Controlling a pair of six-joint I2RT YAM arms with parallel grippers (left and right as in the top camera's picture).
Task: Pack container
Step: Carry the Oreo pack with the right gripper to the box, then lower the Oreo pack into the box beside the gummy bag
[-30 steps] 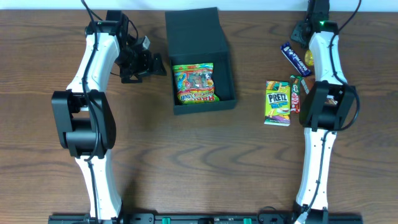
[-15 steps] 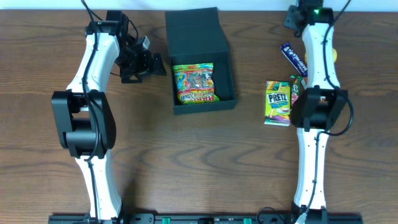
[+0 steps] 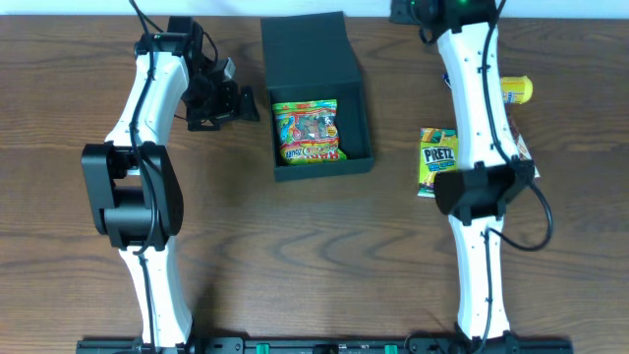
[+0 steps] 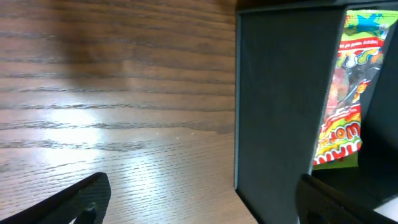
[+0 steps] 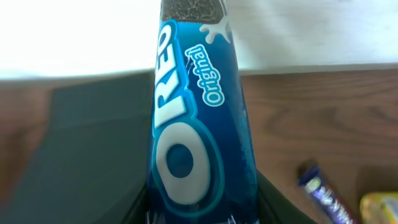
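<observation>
From overhead, I see the container [image 3: 307,49] at the far middle of the table [image 3: 324,256], lid open toward the far edge. A gummy packet [image 3: 308,132] lies inside it, the left gripper [image 3: 231,98] sits just beside its left wall, and a Pretz box [image 3: 438,159] lies well to its right. On the left wrist camera my fingers [image 4: 74,198] are spread wide, facing the container's dark wall. On the right wrist camera the right gripper [image 5: 204,211] pinches an upright Oreo packet [image 5: 196,118], the dark lid showing behind it.

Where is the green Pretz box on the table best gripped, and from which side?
From above, mid-length, with the claw fingers on the two long edges of the Pretz box: it lies flat, label up, narrower across than along. The right arm overhangs part of it.
</observation>
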